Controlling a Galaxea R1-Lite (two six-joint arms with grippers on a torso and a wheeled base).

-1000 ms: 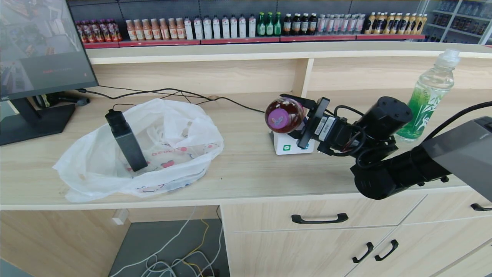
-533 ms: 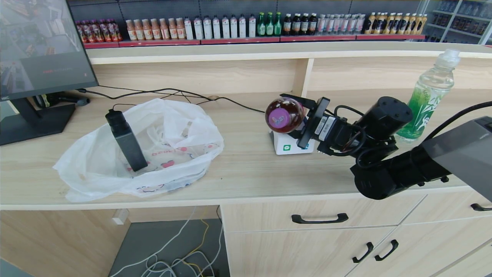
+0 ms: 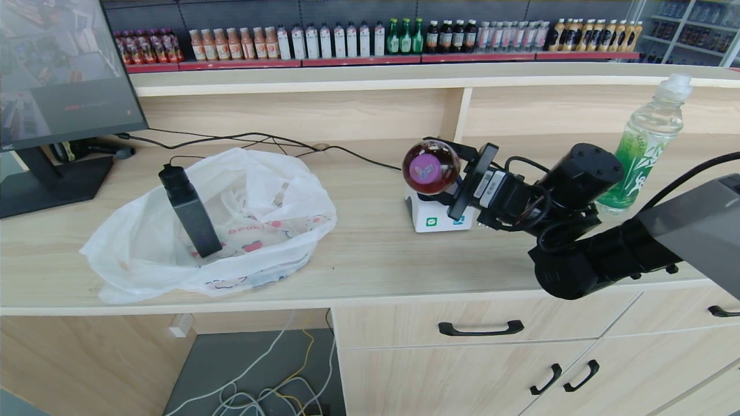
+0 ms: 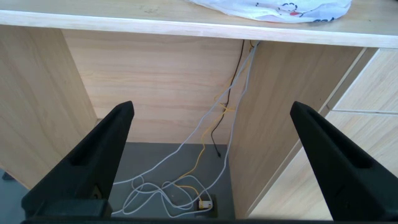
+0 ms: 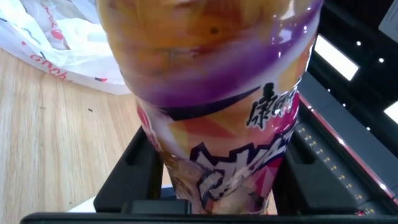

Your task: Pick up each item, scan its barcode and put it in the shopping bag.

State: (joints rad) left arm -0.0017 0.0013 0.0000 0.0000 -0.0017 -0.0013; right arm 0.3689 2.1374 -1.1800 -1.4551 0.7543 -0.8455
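Observation:
My right gripper [image 3: 448,173] is shut on a dark drink bottle [image 3: 430,166] with a purple cap, held sideways just above the small white scanner box [image 3: 435,219] on the counter. Up close, the bottle [image 5: 211,99] shows a purple and pink label between my black fingers [image 5: 134,162]. The white shopping bag [image 3: 231,231] lies open at the counter's left, with a dark grey bottle [image 3: 188,211] standing tilted in it. A green-labelled bottle [image 3: 644,144] stands at the far right. My left gripper [image 4: 211,168] hangs open below the counter's edge, over the floor cables, holding nothing.
A monitor [image 3: 58,75] on a black stand occupies the far left of the counter [image 3: 370,260], with black cables [image 3: 243,138] running behind the bag. A raised wooden shelf backs the counter. Drawers [image 3: 480,329] sit below on the right.
My right gripper still holds the dark bottle above the scanner box. The bag and other bottles have not moved.

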